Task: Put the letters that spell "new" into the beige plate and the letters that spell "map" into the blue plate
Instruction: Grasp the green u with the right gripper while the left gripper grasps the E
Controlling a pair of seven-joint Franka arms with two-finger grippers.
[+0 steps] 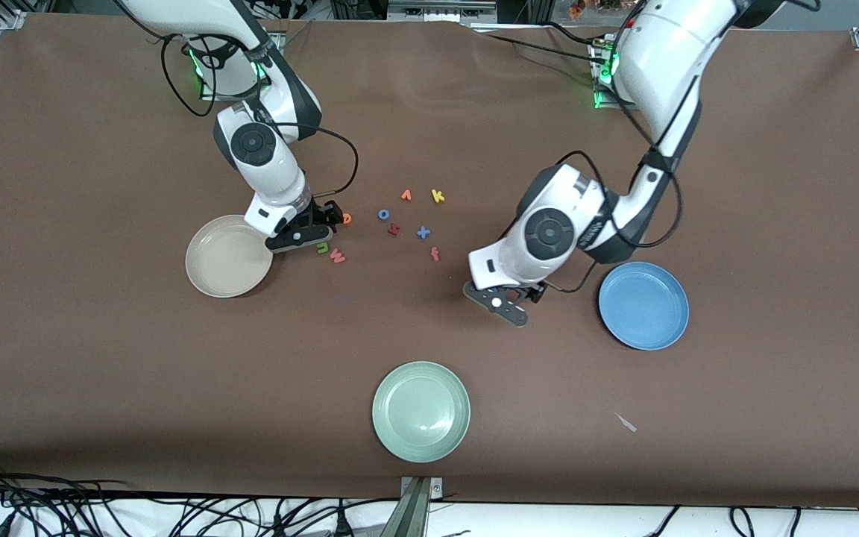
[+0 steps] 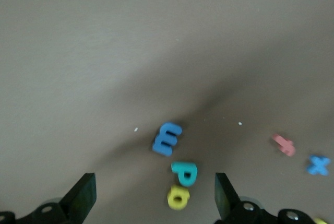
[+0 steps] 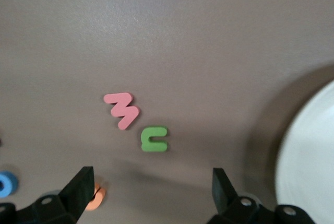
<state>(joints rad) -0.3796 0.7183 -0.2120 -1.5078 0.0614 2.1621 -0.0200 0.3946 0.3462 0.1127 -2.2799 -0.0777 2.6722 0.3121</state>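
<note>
- Starting nearest the camera: pale green plate (image 1: 420, 411) sits by itself at the bench (image 1: 101, 373) edge, nothing in it.
- Blue plate (image 1: 643, 305) is toward the left arm's end, also bare. Left tool (image 1: 505, 298) hangs just beside it over the brown cloth, fingers (image 2: 83, 198) wide apart, holding nothing.
- Its wrist cam catches the periwinkle m (image 2: 166, 139), teal p (image 2: 185, 173) and yellow a (image 2: 178, 197) bunched in a short line running toward the tool, m lying tilted on its side.
- Beige plate (image 1: 224, 257) toward the right arm's end, nothing in it either.
- Right tool (image 1: 303, 237) is at that plate's rim, fingers spread, not gripping anything.
- Red w (image 1: 337, 256) and green n (image 1: 323, 248) lie flat just beside that tool, almost touching; the n lies turned sideways.
- Orange e (image 1: 347, 218) is a bit farther back, can't tell its facing.
- Also there: blue o (image 1: 383, 215), blue x (image 1: 423, 232), red f (image 1: 435, 253), yellow k (image 1: 438, 196), all loose on the bench.
</note>
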